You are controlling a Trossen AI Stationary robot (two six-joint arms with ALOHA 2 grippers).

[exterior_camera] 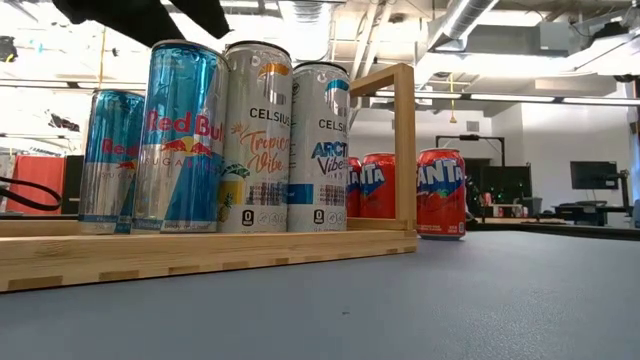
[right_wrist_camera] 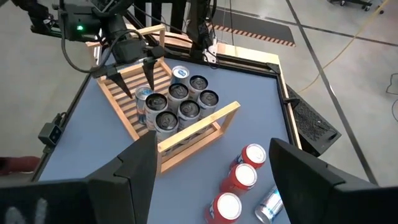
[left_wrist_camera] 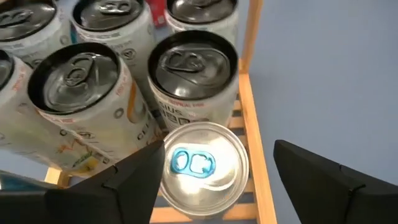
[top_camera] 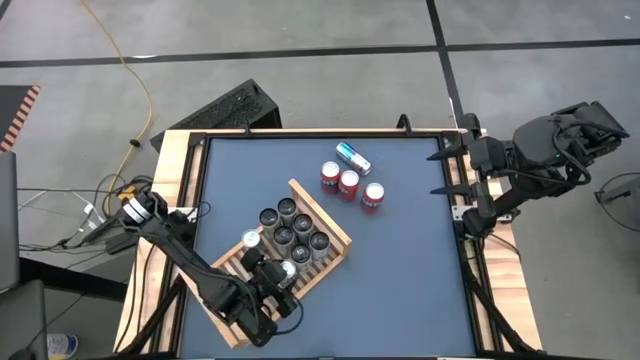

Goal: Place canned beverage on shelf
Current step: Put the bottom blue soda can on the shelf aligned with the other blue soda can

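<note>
The left gripper (left_wrist_camera: 205, 177) is seen directly above a silver can with a blue pull tab (left_wrist_camera: 200, 167) standing upright on the slatted light-wood shelf (top_camera: 338, 236), its fingers parted to either side of the can, apparently without contact. The right gripper (right_wrist_camera: 211, 174), open and empty, waits well apart; three red upright cans (top_camera: 349, 185) and one lying silver-blue can (top_camera: 352, 157) are nearer to it.

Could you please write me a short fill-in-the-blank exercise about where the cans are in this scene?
1. The left gripper hovers over a can with a ____ pull tab.
2. Outside the shelf, ____ red cans stand upright.
3. The silver-blue can beside them lies on its ____.

Missing words: blue; three; side
</note>
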